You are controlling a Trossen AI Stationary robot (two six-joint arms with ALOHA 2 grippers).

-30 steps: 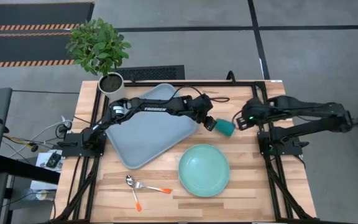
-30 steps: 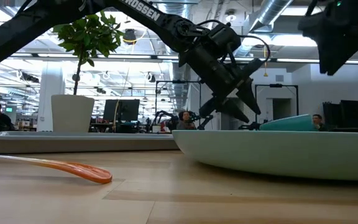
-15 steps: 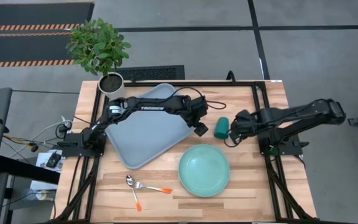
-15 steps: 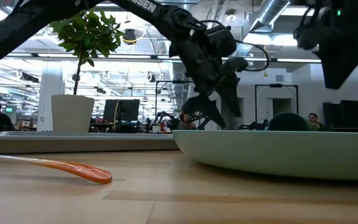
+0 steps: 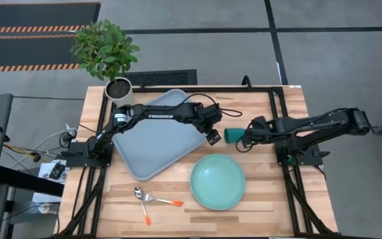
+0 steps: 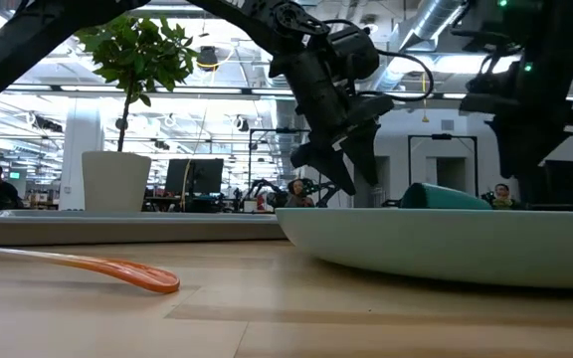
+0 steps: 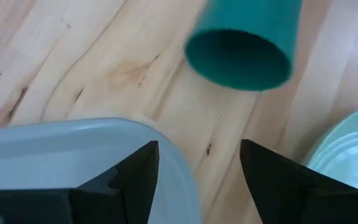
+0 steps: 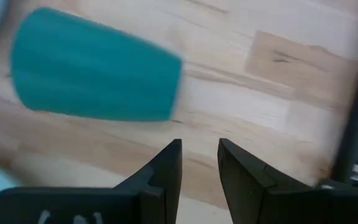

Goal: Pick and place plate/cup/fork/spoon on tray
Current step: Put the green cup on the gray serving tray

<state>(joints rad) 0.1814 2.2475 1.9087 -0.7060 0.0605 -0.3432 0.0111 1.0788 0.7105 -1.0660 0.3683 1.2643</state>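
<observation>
The dark teal cup (image 5: 233, 135) lies on its side on the wood table, between my two grippers. Its open mouth (image 7: 238, 59) faces my left gripper (image 7: 197, 155), which is open and hovers over the near right corner of the grey-blue tray (image 5: 151, 146), short of the cup. My right gripper (image 8: 199, 144) is low by the cup's side wall (image 8: 95, 74), with a narrow gap between its fingers and no touch showing. The mint-green plate (image 5: 217, 181) rests flat on the table, nearer than the cup. A fork and a spoon (image 5: 152, 199) with orange handles lie near the front edge.
A white plant pot (image 5: 119, 88) with a leafy plant stands at the far left corner, just beyond the tray. A black frame rail (image 5: 278, 126) runs along the table's right side behind my right arm. People show in the room beyond the table in the low view.
My right gripper has come down and toward the table's left, up to the cup. My left gripper has drawn back toward the left, over the tray's corner. The cup has rolled and turned about on the table, shifting slightly left, its mouth now toward my left gripper.
</observation>
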